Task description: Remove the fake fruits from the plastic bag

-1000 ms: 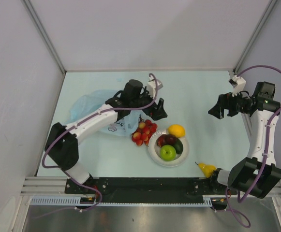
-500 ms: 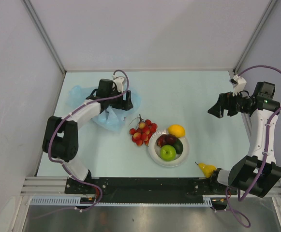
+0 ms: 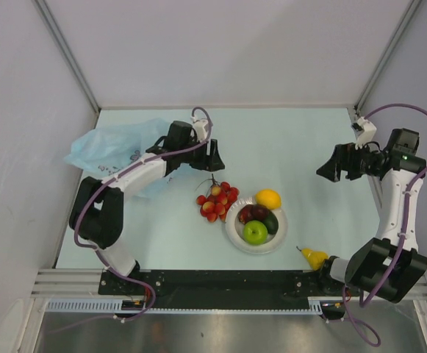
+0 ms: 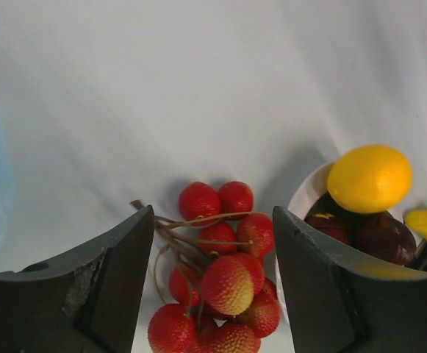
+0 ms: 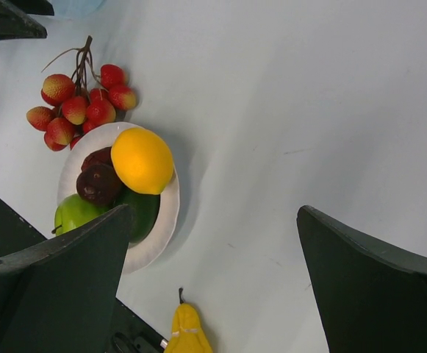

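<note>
Emptying looks nearly done: the crinkled light-blue plastic bag (image 3: 106, 151) lies well left of the round white plate (image 3: 237, 237), with the red plastic grape bunch (image 3: 214, 202) just beside the plate's rim. Left pincer (image 3: 217, 156), beyond the plate, gapes empty; right pincer (image 3: 329, 168) stands wide. Next, close the left pincer on the grape bunch's stem.

1. You've got 1 plastic bag (image 3: 110, 151), light blue.
2. 1 bunch of red grapes (image 3: 214, 200). The berries overlap, so you can't get an exact no. for them.
3. 1 white plate (image 3: 234, 243).
4. 1 lemon (image 3: 268, 198).
5. 1 green apple (image 3: 255, 232).
6. 1 avocado (image 3: 272, 222), dark green.
7. Dark maroon fruits (image 5: 99, 184): approx. 2, side by side in the right wrist view, tho you can't be sure they're separate pcs.
8. 1 yellow fruit w/ stem (image 3: 314, 257).
9. 2 robot arms: left arm (image 3: 136, 173) & right arm (image 3: 397, 198).
</note>
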Motion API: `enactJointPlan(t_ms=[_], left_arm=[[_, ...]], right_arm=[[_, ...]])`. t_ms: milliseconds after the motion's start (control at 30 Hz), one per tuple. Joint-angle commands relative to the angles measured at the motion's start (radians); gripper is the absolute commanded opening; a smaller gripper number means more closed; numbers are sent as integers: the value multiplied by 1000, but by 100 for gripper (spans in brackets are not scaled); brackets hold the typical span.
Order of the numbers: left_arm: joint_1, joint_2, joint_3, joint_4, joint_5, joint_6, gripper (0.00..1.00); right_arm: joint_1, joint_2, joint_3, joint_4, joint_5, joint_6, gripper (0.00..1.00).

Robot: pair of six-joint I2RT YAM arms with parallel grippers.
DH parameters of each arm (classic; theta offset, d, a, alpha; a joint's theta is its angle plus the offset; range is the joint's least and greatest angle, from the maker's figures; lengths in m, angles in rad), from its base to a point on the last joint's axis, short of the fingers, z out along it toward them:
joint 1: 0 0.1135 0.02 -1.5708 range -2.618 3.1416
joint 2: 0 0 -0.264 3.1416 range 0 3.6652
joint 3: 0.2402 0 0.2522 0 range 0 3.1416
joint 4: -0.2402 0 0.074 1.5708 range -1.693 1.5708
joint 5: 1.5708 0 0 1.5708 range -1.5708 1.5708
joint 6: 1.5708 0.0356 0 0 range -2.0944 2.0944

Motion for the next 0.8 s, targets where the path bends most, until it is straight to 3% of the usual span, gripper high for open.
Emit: enactJointPlan(t_ms=[0,200,467,500,600,633,767], left_arm=[[53,35,-11,3,-40,-138,70],[56,106,-49,44,4,-207,69],[56,208,-15,76,24,-237,61],[54,221,-8,84,47,-239,57],[54,238,9,110,76,-254,7],[51,238,11,112,99,-257,0],[52,177,-4,124,164,-256,0]], right_arm=[[-12,-41,-6,-9,-17,-6,100],[-32,-46,-21,0,-22,5,100],[-61,-44,-24,0,-22,13,100],[-64,-43,-24,2,-22,14,100],[-75,-46,-24,2,-20,17,100],[-77,-46,-24,0,-22,16,100],[-83,-49,-34,-3,-29,8,100]])
